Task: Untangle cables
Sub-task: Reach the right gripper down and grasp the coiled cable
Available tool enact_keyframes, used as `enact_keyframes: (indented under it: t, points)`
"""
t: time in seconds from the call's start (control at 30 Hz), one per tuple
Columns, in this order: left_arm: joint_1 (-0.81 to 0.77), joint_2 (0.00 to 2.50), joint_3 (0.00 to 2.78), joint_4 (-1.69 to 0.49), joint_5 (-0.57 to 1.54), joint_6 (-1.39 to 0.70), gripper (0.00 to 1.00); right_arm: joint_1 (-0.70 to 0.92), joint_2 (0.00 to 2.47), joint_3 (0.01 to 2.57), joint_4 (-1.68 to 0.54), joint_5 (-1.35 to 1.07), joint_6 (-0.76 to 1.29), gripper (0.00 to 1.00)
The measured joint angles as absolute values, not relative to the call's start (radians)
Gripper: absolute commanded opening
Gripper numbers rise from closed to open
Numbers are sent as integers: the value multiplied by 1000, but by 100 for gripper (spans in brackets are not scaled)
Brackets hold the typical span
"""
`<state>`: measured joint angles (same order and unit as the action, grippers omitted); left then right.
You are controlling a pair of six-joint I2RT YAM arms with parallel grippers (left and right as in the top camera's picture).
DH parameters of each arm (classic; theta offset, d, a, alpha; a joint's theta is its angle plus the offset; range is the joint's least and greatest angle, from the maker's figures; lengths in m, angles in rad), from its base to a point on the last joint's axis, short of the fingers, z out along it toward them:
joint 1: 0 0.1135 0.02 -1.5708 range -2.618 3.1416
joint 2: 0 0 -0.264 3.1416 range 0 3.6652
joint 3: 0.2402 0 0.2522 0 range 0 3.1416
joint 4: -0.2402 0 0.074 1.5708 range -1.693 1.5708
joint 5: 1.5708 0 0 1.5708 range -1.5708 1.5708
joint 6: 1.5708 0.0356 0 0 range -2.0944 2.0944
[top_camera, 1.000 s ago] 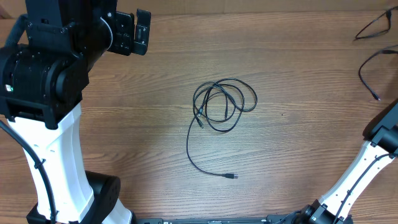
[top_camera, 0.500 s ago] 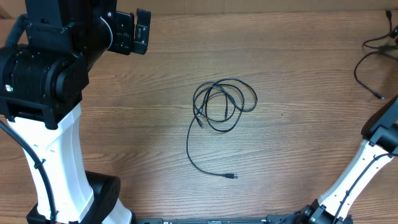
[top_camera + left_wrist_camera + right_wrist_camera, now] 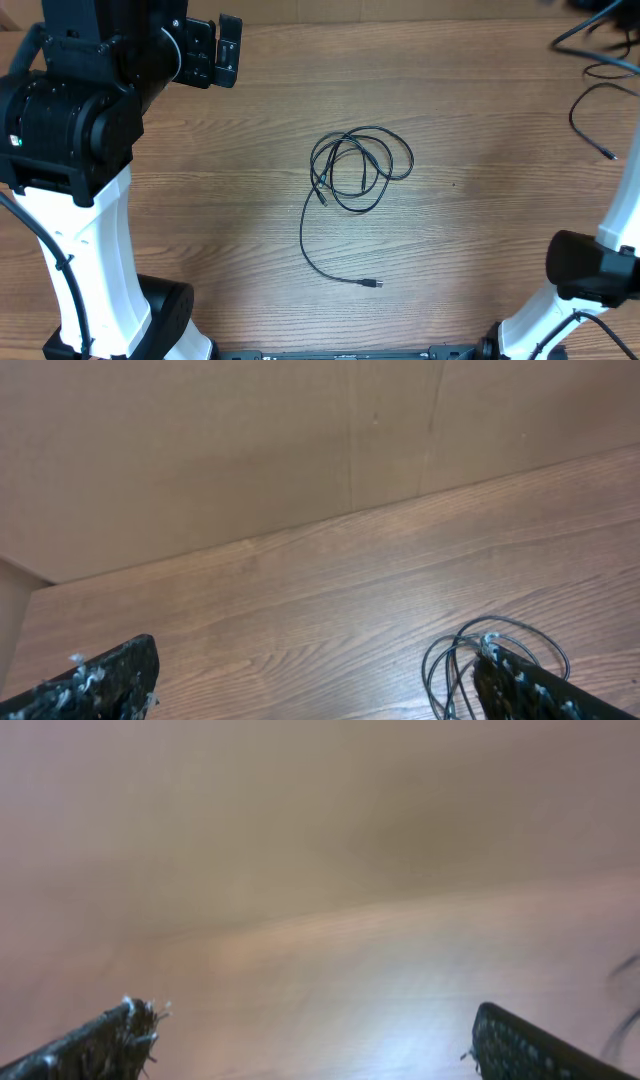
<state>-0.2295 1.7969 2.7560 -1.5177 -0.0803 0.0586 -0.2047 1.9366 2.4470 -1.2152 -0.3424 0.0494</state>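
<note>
I'm judging it half done: a loose cable (image 3: 596,118) is lying apart at two o'clock, the looped cable (image 3: 355,170) sitting at tabletop (image 3: 480,250) centre. Left fingers (image 3: 110,678) and right fingers (image 3: 100,1045) are gaping wide, empty.

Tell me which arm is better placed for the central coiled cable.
Likely right: its open tool is sweeping toward the coiled cable, while the left hangs still, high up. The right tool sees only blur.

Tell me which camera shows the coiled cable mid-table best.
Overhead: the coiled cable shows whole, loops plus its trailing plug end. The left wrist catches only some loops at its bottom edge; the right wrist is blurred and shows none of it clearly.
</note>
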Motion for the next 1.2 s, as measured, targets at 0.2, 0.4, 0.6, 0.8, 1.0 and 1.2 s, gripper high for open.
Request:
enact_keyframes:
  t: [0.2, 0.4, 0.6, 0.8, 1.0, 1.2]
  points:
    - [-229, 1798, 2756, -1485, -80, 59, 100, -43, 1995, 2370, -1501, -377, 41, 95]
    - [-229, 1798, 2756, -1486, -80, 58, 100, 181, 2003, 2222, -1485, -361, -182, 93]
    - [-229, 1798, 2756, -1495, -80, 58, 100, 336, 2004, 1990, -1434, -359, -593, 85]
    - [-229, 1798, 2756, -1494, -80, 59, 100, 352, 2003, 1721, -1156, -459, -637, 89]
    - [-229, 1805, 2756, -1497, -80, 59, 100, 384, 2004, 1472, -915, -511, -535, 89]
    - [-229, 1843, 2756, -1518, -82, 59, 100, 408, 2004, 1343, -848, -526, -489, 83]
